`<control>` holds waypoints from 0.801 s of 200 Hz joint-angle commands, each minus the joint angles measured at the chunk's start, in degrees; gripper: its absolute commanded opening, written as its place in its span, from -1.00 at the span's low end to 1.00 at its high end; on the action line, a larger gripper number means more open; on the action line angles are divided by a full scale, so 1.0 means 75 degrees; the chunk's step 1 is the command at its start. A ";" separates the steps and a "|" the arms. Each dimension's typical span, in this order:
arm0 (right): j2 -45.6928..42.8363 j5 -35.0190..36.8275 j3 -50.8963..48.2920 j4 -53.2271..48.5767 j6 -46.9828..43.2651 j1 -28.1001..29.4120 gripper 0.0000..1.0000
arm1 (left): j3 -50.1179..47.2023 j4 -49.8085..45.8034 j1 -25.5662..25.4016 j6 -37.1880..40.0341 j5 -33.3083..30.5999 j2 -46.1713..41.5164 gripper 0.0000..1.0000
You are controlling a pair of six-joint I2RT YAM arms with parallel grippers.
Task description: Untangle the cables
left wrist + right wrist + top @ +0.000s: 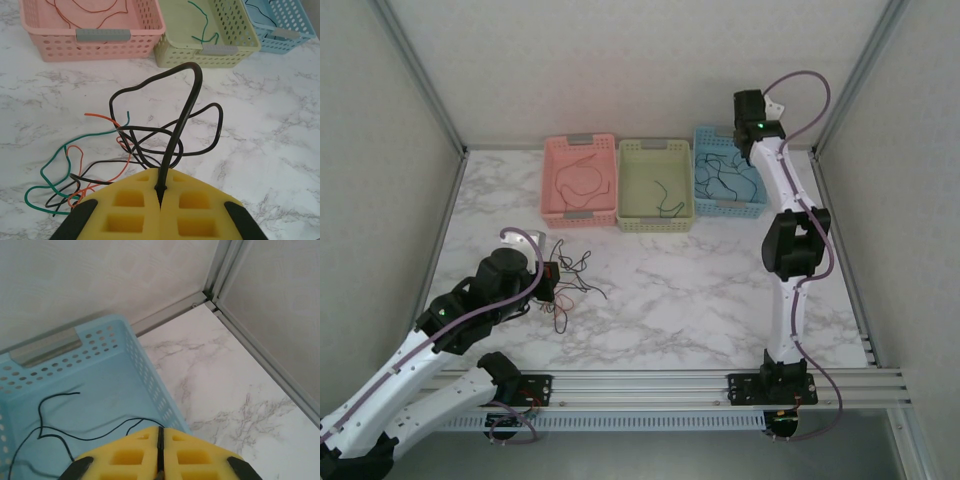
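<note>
Marble-veined table (260,130) from the left wrist, strewn with a loose tangle of red, green and black cables (100,165). Yellow pads of the left hand (161,189) pressed fully together on one thicker black cable (189,105), arched up out of the tangle. Behind, side by side: pink basket (50,45) with red strands (90,10), green basket (175,52) with a green strand (205,25), corner of a blue basket (280,42).

From the right wrist: right hand (160,432) closed pad to pad, a thin black cable in its grip, poised above the right side of the blue basket. Thin black strands (40,420) loose on the basket floor.

From above: tangle on the left front part of the table, right at the tip of the left hand. Baskets in a row against the far wall, pink at left, green in the middle, blue at right, each with strands of its own colour or, in the blue one, dark ones. Right arm stretched far forward over the blue basket, well apart from the tangle.
</note>
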 commanded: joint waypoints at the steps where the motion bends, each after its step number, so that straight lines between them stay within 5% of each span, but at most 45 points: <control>1: -0.0261 -0.0072 -0.0495 -0.0014 0.0332 -0.0206 -0.88 | -0.0070 -0.0045 -0.0013 -0.0066 0.0060 -0.0096 -1.00; 70: -0.0470 -0.1389 -0.1209 0.0543 0.0323 -0.0236 -0.85 | -0.0084 -0.0059 -0.0016 -0.0062 0.0036 -0.0095 -1.00; 86: -0.0439 -0.1777 -0.1119 0.0435 0.0310 -0.0186 -0.68 | -0.0075 -0.0061 -0.0016 -0.0068 0.0036 -0.0086 -1.00; 128: -0.0854 -0.2661 -0.1173 0.0134 0.0159 -0.0093 0.21 | -0.0067 -0.0064 -0.0010 -0.0064 0.0036 -0.0093 -1.00; 160: -0.1992 -0.3361 -0.1825 0.0325 -0.0236 0.0174 0.28 | -0.0047 0.0115 -0.0010 -0.0030 0.0416 -0.0179 -1.00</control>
